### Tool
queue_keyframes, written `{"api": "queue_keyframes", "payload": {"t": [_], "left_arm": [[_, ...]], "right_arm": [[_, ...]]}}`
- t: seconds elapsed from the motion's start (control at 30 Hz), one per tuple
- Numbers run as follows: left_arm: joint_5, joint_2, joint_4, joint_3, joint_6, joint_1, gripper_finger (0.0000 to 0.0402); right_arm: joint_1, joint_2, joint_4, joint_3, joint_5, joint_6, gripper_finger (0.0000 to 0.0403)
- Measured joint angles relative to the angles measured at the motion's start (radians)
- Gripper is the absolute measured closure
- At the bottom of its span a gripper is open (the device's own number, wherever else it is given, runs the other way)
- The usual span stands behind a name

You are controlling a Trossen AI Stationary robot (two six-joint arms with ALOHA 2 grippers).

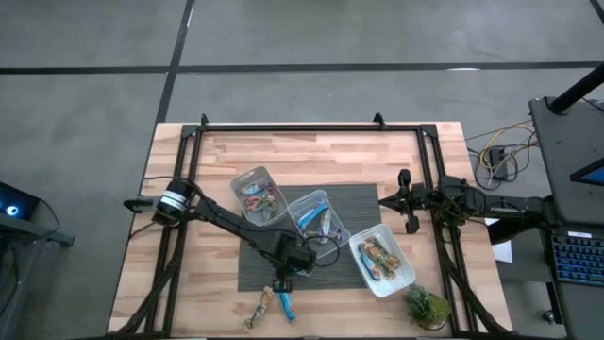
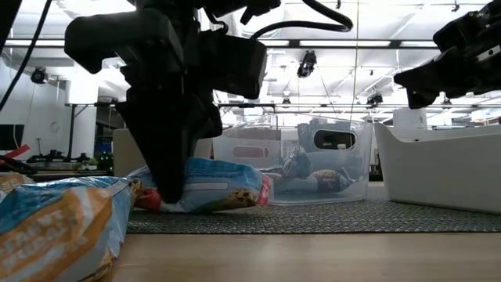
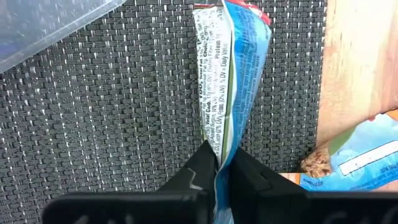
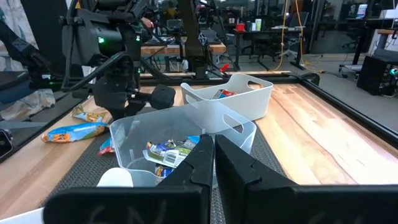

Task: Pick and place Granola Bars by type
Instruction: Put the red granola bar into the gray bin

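A blue-and-white wrapped granola bar [image 3: 230, 68] lies on the grey woven mat [image 3: 93, 124] near its front edge. My left gripper [image 3: 219, 155] comes down on it, shut on its near end; the low view shows the gripper [image 2: 168, 184] over the bar [image 2: 215, 188]. Two more bars, one blue [image 1: 286, 303] and one tan [image 1: 257, 311], lie on the wood in front of the mat. My right gripper [image 4: 214, 142] hangs shut and empty at the table's right side [image 1: 387, 200]. My left gripper pinches the bar's wrapper at its near end [image 3: 219, 140] between its two fingers. The fingers come steeply from above. The wrapper is squeezed into a narrow ridge there and widens away from the fingers. The bar rests on the mat.
Three tubs holding bars stand on the mat: far left [image 1: 260, 195], middle [image 1: 319, 219], near right [image 1: 382, 262]. A small green plant [image 1: 427, 308] sits at the front right. Bare wood [image 1: 321, 151] lies behind the mat.
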Motion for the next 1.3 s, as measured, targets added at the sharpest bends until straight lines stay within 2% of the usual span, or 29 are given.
{"api": "queue_keyframes", "payload": {"t": [0.27, 0.47, 0.7, 0.9, 1.3], "left_arm": [[-0.024, -0.092, -0.052, 0.033, -0.002, 0.005, 0.0391], [-0.166, -0.201, -0.274, 0.133, 0.008, 0.030, 0.0393], [-0.269, -0.294, -0.518, 0.220, -0.019, 0.095, 0.0394], [-0.285, -0.321, -0.625, 0.177, -0.126, 0.191, 0.0394], [-0.261, -0.337, -0.512, -0.003, -0.160, 0.363, 0.0394]], "right_arm": [[0.000, 0.000, 0.000, 0.000, 0.000, 0.000, 0.0394], [0.000, -0.001, 0.000, 0.000, 0.000, 0.000, 0.0394], [0.000, 0.000, 0.000, 0.000, 0.000, 0.000, 0.0394], [0.000, -0.001, 0.000, 0.000, 0.000, 0.000, 0.0394], [0.000, 0.000, 0.000, 0.000, 0.000, 0.000, 0.0394]]}}
